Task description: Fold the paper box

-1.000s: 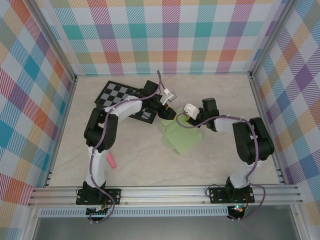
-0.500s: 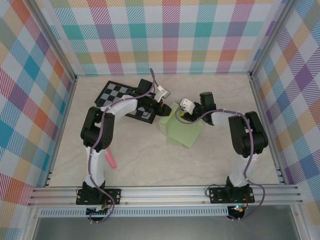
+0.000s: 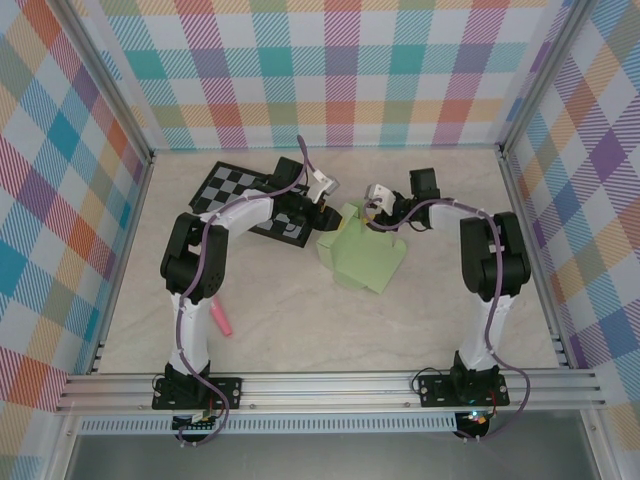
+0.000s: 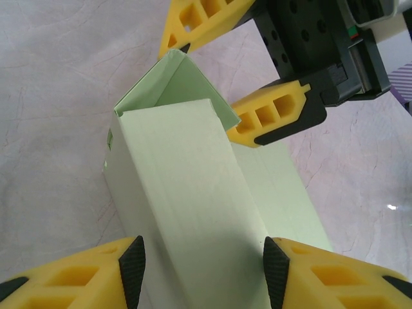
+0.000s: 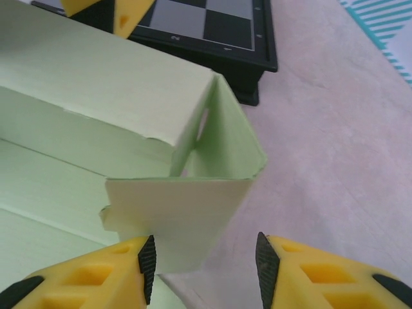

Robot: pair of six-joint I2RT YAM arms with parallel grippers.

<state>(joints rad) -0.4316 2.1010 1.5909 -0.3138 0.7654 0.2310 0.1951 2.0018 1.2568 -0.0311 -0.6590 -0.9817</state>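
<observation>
Nearest the arm bases a small pink thing (image 3: 222,321) lies alone on the table (image 3: 300,330); what it is I can't tell. Past it, mid-table, sits the paper box (image 3: 362,255), partly raised, with one long wall up and a flat panel alongside. I'd say they are squaring up its far end. The left pincer (image 4: 203,270) straddles the raised section at about half spread, and both pads seem to press its sides, so I take that for a hold. The right pincer (image 5: 203,264) stands apart around the end flap without pinching it. That flap probably wants pushing in and tucking next. The arms hide that corner from above, so any tabs or slots are hard to find. Beyond lies a checkerboard (image 3: 232,185).
</observation>
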